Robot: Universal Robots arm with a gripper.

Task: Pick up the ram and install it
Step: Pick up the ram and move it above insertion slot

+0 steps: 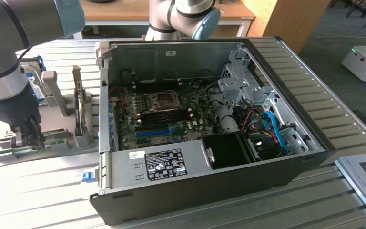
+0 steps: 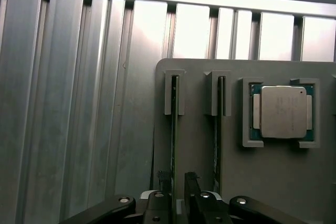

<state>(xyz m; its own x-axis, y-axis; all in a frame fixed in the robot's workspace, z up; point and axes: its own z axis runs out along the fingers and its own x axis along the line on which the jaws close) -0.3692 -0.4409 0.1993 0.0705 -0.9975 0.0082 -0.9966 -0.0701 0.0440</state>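
Note:
Two ram sticks stand on edge in the slots of a grey holder plate [image 2: 199,145]. My gripper [image 2: 177,184] is lowered over the nearer-to-edge ram [image 2: 174,129], one finger on each side of it, and a small gap still shows beside the stick, so the jaws are open. The second ram [image 2: 218,129] stands parallel in the neighbouring slot. In the exterior view the gripper [image 1: 27,138] hangs at the holder [image 1: 55,143] on that view's left, beside the open computer case [image 1: 208,124], where the green ram edge [image 1: 11,151] shows below it.
A processor chip [image 2: 283,111] sits in a pocket of the holder. A hard drive [image 1: 35,86] and other upright parts stand behind the gripper. Inside the case lie the motherboard [image 1: 164,114], a blue slot [image 1: 152,132], cables and a drive cage. A ribbed metal table [image 2: 79,103] lies beneath.

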